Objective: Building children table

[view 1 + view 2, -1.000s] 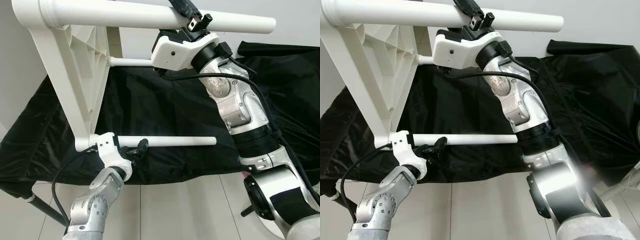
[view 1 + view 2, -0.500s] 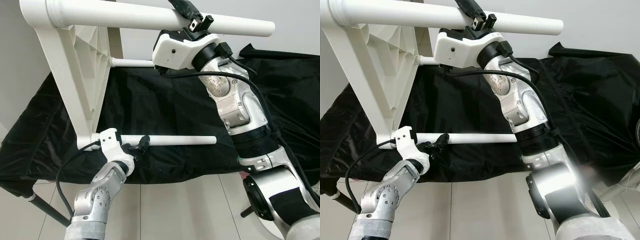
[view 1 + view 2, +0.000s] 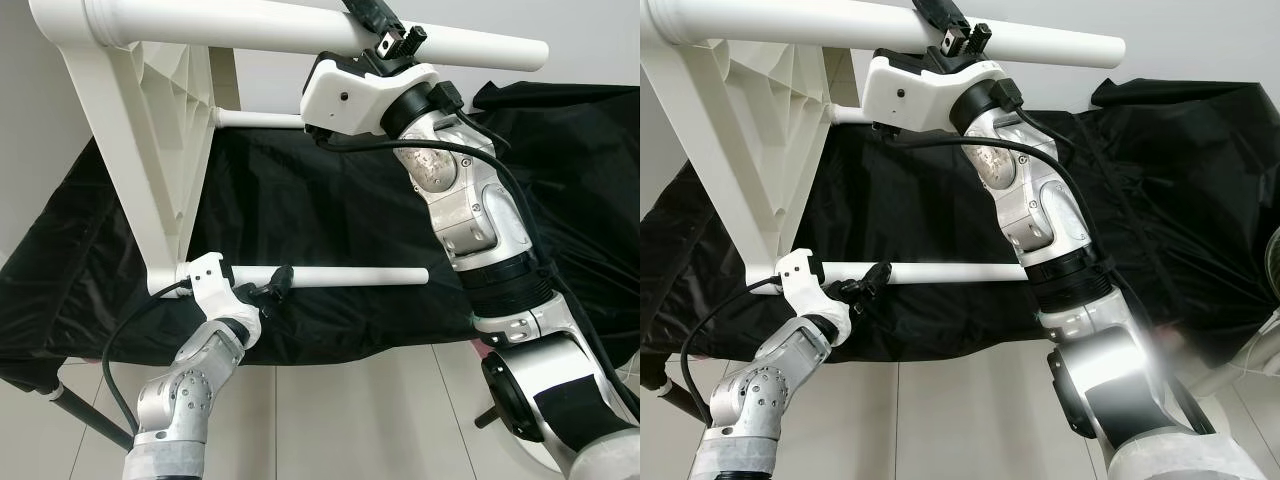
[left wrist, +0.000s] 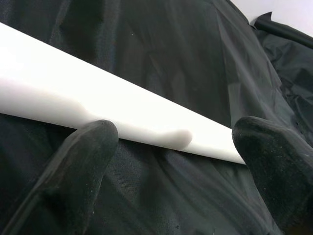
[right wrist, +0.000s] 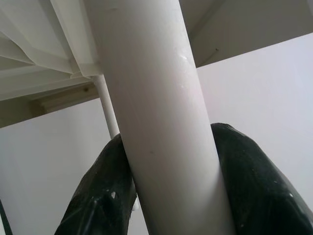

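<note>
A white children's table lies tipped on its side, its ribbed underside (image 3: 150, 130) facing me and its round legs pointing right. My right gripper (image 3: 385, 28) is shut on the upper leg (image 3: 230, 22), and both fingers (image 5: 100, 196) press its sides. My left gripper (image 3: 277, 282) is at the lower leg (image 3: 350, 275), close to where it joins the table. It is open: the two fingertips (image 4: 93, 142) stand wide apart, and the leg (image 4: 73, 103) runs across just beyond them. A third leg (image 3: 260, 120) shows behind.
Black cloth (image 3: 330, 200) covers a low surface behind and under the table. Light tiled floor (image 3: 350, 420) lies in front of it. A dark stand leg (image 3: 90, 420) slants at the lower left. A pale wall (image 3: 40, 180) is at the left.
The left gripper has slid slightly left along the lower leg. The table has tilted slightly. The right gripper keeps its hold.
</note>
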Motion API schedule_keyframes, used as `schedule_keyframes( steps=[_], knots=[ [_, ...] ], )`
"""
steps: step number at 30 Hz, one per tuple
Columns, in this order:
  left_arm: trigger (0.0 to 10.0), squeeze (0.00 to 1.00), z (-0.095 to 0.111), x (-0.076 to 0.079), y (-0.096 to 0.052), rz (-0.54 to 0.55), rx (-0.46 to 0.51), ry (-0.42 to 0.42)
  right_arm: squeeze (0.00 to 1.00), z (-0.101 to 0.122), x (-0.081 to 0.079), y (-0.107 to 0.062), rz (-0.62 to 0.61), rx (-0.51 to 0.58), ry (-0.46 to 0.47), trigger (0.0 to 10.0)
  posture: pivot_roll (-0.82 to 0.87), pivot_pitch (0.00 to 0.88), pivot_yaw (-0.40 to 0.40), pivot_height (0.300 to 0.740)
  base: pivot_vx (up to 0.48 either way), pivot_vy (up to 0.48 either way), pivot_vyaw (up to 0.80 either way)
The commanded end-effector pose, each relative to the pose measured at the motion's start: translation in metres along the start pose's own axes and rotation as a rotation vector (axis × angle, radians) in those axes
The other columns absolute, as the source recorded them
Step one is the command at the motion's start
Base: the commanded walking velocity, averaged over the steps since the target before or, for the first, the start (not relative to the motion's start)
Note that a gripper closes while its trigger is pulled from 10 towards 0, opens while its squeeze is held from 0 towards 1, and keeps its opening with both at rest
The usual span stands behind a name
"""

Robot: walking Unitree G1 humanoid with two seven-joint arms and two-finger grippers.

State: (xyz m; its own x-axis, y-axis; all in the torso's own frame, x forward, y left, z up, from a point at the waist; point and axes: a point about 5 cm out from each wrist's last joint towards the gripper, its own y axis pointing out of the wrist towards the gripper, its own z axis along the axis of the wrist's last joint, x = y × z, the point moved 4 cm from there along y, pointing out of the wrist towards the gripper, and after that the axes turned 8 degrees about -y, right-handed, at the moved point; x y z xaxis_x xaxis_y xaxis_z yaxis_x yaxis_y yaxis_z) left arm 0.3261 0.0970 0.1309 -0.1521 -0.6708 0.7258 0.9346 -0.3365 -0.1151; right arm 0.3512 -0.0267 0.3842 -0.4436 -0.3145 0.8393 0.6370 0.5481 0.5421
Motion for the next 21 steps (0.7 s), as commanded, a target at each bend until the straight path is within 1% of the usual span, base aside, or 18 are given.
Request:
schedule_keyframes(
  steps=[1, 3, 4, 5, 6, 8, 9, 10, 11, 12, 14, 15, 17, 18, 21],
  knots=[
    [10.0, 0.00, -0.028, -0.015, -0.001, 0.276, -0.023, -0.114, 0.00, 0.010, 0.005, 0.003, -0.037, 0.022, 0.092, 0.0, -0.05, 0.102, 0.033, 0.740, 0.000, 0.000, 0.00],
    [10.0, 0.00, -0.029, -0.013, -0.004, 0.287, -0.027, -0.111, 0.00, 0.012, 0.006, 0.003, -0.039, 0.025, 0.098, 0.0, -0.05, 0.101, 0.033, 0.740, 0.000, 0.000, 0.00],
    [10.0, 0.00, -0.032, -0.011, -0.008, 0.297, -0.036, -0.101, 0.00, 0.013, 0.005, 0.003, -0.041, 0.025, 0.106, 0.0, -0.04, 0.094, 0.030, 0.740, 0.000, 0.000, 0.00],
    [10.0, 0.00, -0.032, -0.011, -0.008, 0.297, -0.036, -0.101, 0.00, 0.013, 0.005, 0.003, -0.041, 0.025, 0.106, 0.0, -0.04, 0.094, 0.030, 0.740, 0.000, 0.000, 0.00],
    [10.0, 0.00, -0.035, -0.009, -0.013, 0.299, -0.054, -0.098, 0.00, 0.015, 0.005, 0.004, -0.040, 0.027, 0.110, 0.0, -0.04, 0.094, 0.029, 0.740, 0.000, 0.000, 0.00],
    [10.0, 0.00, -0.035, -0.009, -0.013, 0.299, -0.054, -0.098, 0.00, 0.015, 0.005, 0.004, -0.040, 0.027, 0.110, 0.0, -0.04, 0.094, 0.029, 0.740, 0.000, 0.000, 0.00],
    [10.0, 0.00, -0.035, -0.008, -0.017, 0.295, -0.058, -0.092, 0.00, 0.015, 0.005, 0.004, -0.040, 0.029, 0.113, 0.0, -0.04, 0.091, 0.026, 0.740, 0.000, 0.000, 0.00],
    [10.0, 0.00, -0.035, -0.008, -0.017, 0.295, -0.058, -0.092, 0.00, 0.015, 0.005, 0.004, -0.040, 0.029, 0.113, 0.0, -0.04, 0.091, 0.026, 0.740, 0.000, 0.000, 0.00],
    [10.0, 0.00, -0.033, -0.012, -0.024, 0.315, -0.067, -0.064, 0.00, 0.016, 0.005, 0.004, -0.042, 0.037, 0.111, 0.0, -0.04, 0.091, 0.026, 0.740, 0.000, 0.000, 0.00],
    [10.0, 0.00, -0.033, -0.012, -0.024, 0.315, -0.067, -0.064, 0.00, 0.016, 0.005, 0.004, -0.042, 0.037, 0.111, 0.0, -0.04, 0.091, 0.026, 0.740, 0.000, 0.000, 0.00],
    [10.0, 0.00, -0.030, -0.015, -0.035, 0.325, -0.078, -0.042, 0.00, 0.019, 0.008, 0.004, -0.049, 0.055, 0.110, 0.0, -0.03, 0.084, 0.021, 0.740, 0.000, 0.000, 0.00],
    [10.0, 0.00, -0.028, -0.014, -0.039, 0.326, -0.076, -0.042, 0.00, 0.020, 0.009, 0.005, -0.055, 0.060, 0.111, 0.0, -0.02, 0.085, 0.019, 0.740, 0.000, 0.000, 0.00],
    [10.0, 0.00, -0.028, -0.014, -0.039, 0.326, -0.076, -0.042, 0.00, 0.020, 0.009, 0.005, -0.055, 0.060, 0.111, 0.0, -0.02, 0.085, 0.019, 0.740, 0.000, 0.000, 0.00],
    [10.0, 0.00, -0.026, -0.011, -0.037, 0.313, -0.066, -0.063, 0.00, 0.020, 0.011, 0.005, -0.061, 0.061, 0.114, 0.0, -0.02, 0.085, 0.017, 0.740, 0.000, 0.000, 0.00],
    [10.0, 0.00, -0.022, -0.001, -0.025, 0.288, -0.045, -0.124, 0.00, 0.021, 0.013, 0.006, -0.073, 0.057, 0.130, 0.0, -0.02, 0.085, 0.015, 0.740, 0.000, 0.000, 0.00]
  ],
)
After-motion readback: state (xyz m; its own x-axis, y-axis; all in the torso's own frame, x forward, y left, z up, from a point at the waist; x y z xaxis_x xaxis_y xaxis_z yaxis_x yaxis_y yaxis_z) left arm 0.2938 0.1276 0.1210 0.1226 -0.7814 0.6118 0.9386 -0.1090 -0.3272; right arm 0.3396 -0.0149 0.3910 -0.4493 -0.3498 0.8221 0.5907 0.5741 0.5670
